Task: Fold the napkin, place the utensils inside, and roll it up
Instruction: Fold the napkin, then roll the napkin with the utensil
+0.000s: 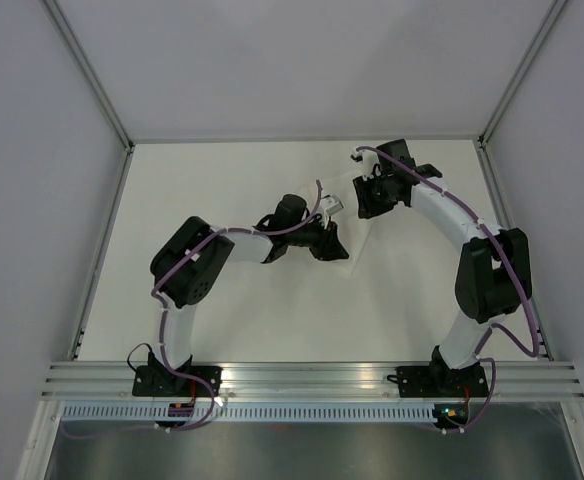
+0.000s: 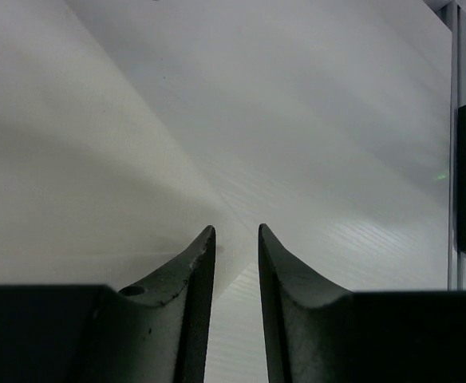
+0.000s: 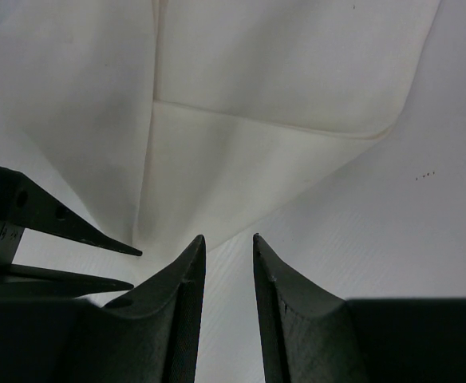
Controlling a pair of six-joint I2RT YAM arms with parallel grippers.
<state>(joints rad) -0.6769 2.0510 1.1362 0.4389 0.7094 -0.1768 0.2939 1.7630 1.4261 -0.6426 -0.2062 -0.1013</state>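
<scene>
The white napkin (image 1: 360, 238) lies mostly flat on the white table (image 1: 222, 180) between my two grippers. In the right wrist view the napkin (image 3: 241, 159) shows fold lines and a corner pointing toward the jaws. My right gripper (image 3: 228, 238) is open just off the cloth's edge, with bare ribbed table between its fingers. My left gripper (image 2: 237, 231) is open too, low at the napkin (image 2: 97, 175), whose edge runs in under its fingertips. From above, the left gripper (image 1: 330, 246) and the right gripper (image 1: 372, 203) stand close together. The utensils are out of view.
The left gripper's thin fingers (image 3: 81, 235) reach in at the left of the right wrist view. An aluminium rail (image 1: 312, 378) runs along the near table edge, with frame posts and white walls around the table. A rail (image 2: 456, 159) stands at the right of the left wrist view.
</scene>
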